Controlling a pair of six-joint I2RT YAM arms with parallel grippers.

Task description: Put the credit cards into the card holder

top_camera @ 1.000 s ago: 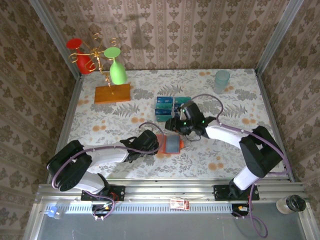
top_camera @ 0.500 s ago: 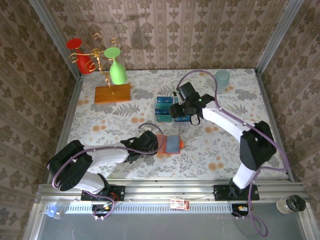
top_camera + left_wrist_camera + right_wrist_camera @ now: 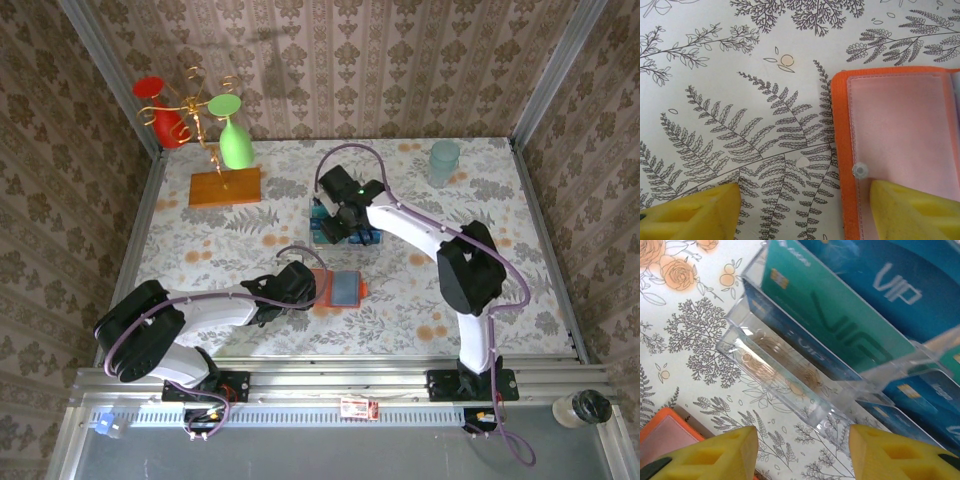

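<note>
Floral tabletop (image 3: 200,250): empty, wide-spread right gripper (image 3: 802,450) over glossy teal-and-blue credit cards (image 3: 840,340), pickup step, one-card pinch due; left gripper (image 3: 805,210), likewise spread and empty, astride orange-red folding card holder (image 3: 900,130).

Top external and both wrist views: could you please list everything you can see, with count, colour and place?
card holder: one, orange-red, lying open, centre front.
credit cards: several, dark blue and teal, standing in the tray.
tray: one, clear plastic, just beyond the card holder.
wooden slab: one, orange-brown, far left.
rack: one, gold, on the wooden slab.
glasses: two, red and green, hanging on the rack.
cup: one, pale blue-green, far right.
jar: one, clear with dark lid, near-right corner.
left pincer: yellow fingers, open, astride the card holder's edge.
right pincer: yellow fingers, open, by the tray.
</note>
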